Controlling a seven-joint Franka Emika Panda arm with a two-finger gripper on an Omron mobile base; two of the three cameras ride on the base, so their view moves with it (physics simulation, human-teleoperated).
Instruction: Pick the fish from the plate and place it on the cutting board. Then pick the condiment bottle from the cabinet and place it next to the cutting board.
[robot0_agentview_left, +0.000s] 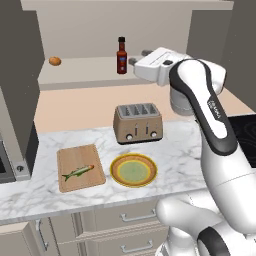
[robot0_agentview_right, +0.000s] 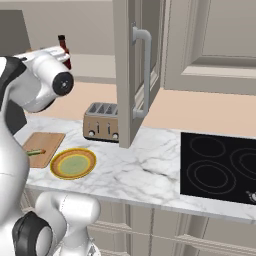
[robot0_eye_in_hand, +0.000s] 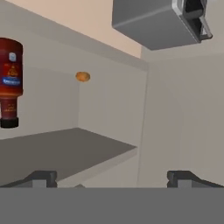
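Note:
The fish lies on the cutting board at the counter's left. Right of the board sits the plate, with nothing on it. On the ledge of the cabinet the condiment bottle stands upright. My gripper is level with the bottle, just to its right, pointing left, past it. Its fingers are open and hold nothing. The hand view is rolled over, so the bottle hangs cap-down at the left edge, well left of the gap between my open fingertips. The right base view shows the bottle, the plate and the board.
A toaster stands at the back of the counter, under my arm. A small orange round thing rests at the cabinet's far left. The open cabinet door hangs right of my arm, and a black cooktop lies further right.

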